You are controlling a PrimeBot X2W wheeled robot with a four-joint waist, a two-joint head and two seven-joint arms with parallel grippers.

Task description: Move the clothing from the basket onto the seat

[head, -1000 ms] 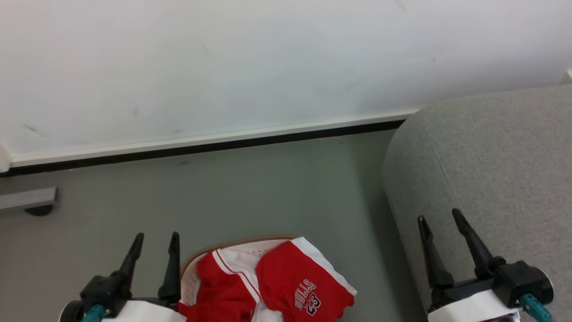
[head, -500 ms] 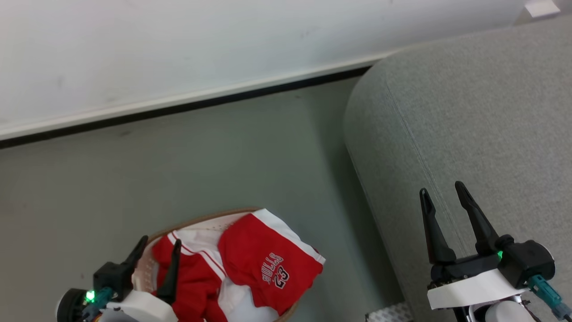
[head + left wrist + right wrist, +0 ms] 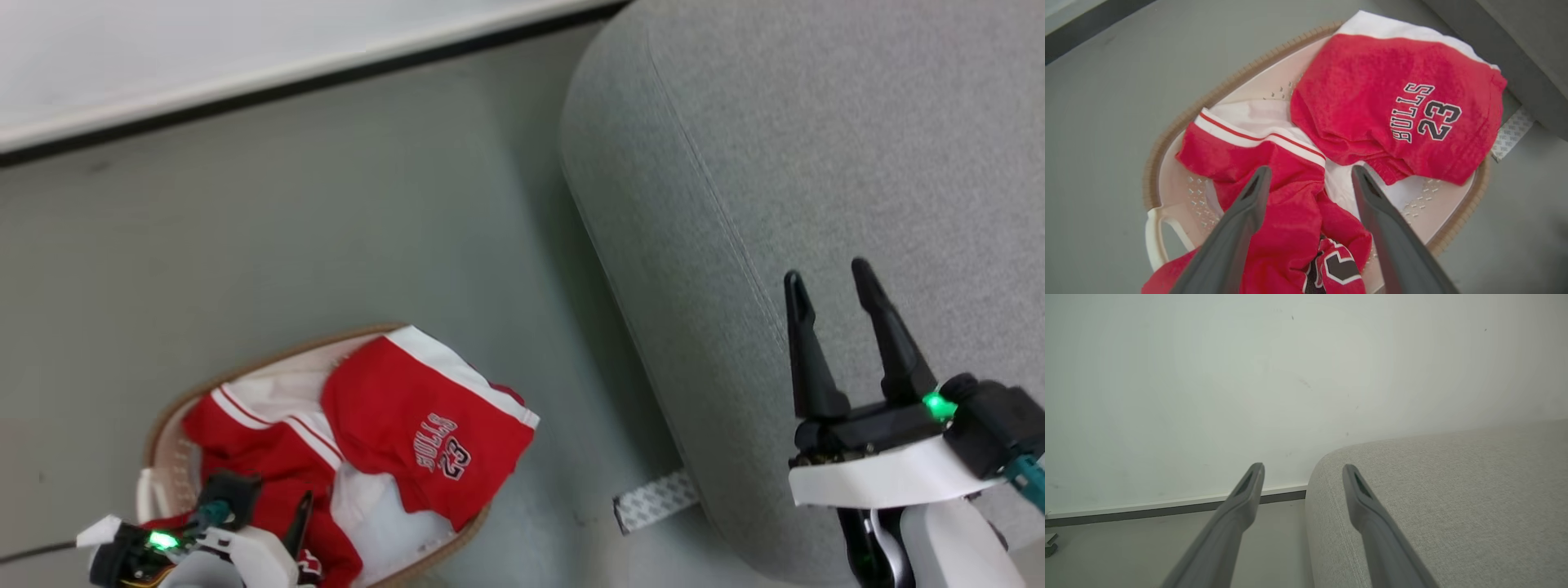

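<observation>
— Head view first: where is the load lying?
— The clothing [image 3: 408, 400] is sitting heaped in the basket [image 3: 171, 465] on the floor [image 3: 286, 204], with one red piece drooping over the side nearest the seat [image 3: 816, 147]. The visible cushion is carrying nothing. The right claw [image 3: 826, 273] is hovering over it, fingers spread, empty.
— Left wrist view?
— The left claw [image 3: 1310, 171] is pointing down into the basket, fingers wide, straddling the striped red fold and gripping nothing.
— Right wrist view?
— Its fingers are standing apart above the seat's rounded edge, with the wall [image 3: 1208, 375] beyond.
— Which step?
— I am judging it the first reach. Next, the left claw needs lowering onto that fold, closing, then lifting clear of the basket.
</observation>
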